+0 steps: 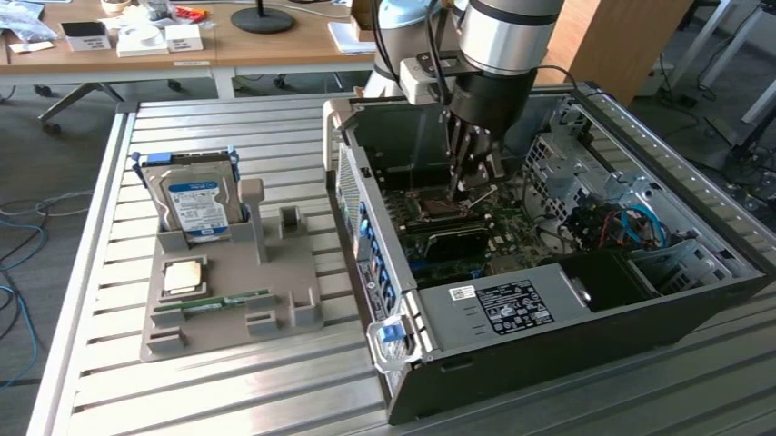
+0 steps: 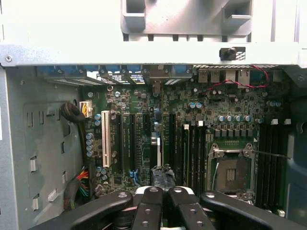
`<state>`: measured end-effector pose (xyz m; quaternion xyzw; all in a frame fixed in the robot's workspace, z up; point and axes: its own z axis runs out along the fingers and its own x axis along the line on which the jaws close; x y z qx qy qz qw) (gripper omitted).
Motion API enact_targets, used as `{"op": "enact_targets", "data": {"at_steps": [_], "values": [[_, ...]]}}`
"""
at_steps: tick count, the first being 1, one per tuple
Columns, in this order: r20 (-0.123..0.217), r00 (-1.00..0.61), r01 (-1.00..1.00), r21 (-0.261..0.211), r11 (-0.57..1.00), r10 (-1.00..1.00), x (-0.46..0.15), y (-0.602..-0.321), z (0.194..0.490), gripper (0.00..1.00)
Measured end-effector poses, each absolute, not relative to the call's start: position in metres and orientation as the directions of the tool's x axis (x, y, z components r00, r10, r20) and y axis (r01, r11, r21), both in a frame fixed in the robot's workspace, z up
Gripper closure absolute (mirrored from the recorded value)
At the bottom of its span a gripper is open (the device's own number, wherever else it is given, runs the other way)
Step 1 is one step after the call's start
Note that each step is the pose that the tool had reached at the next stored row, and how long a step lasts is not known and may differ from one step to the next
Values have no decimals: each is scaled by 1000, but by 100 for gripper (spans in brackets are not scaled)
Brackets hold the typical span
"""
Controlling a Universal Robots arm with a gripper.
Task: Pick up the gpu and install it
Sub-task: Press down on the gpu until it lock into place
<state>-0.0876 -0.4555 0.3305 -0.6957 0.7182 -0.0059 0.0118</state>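
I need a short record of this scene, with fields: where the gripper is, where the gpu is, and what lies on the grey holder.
gripper: shut, lowered into the open computer case, over the motherboard
gpu: dark flat card, apparently on the motherboard just below the gripper; contact with the fingers cannot be judged
grey holder: on the table, at the exterior view's left of the case
hard drive: upright in the holder
memory stick: green, standing on its long edge in the holder
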Motion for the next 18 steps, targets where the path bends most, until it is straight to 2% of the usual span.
{"op": "enact_targets", "data": {"at_steps": [18], "values": [[-9, -32, -999, -25, 32, -999, -80, -456, 316, 89]]}}
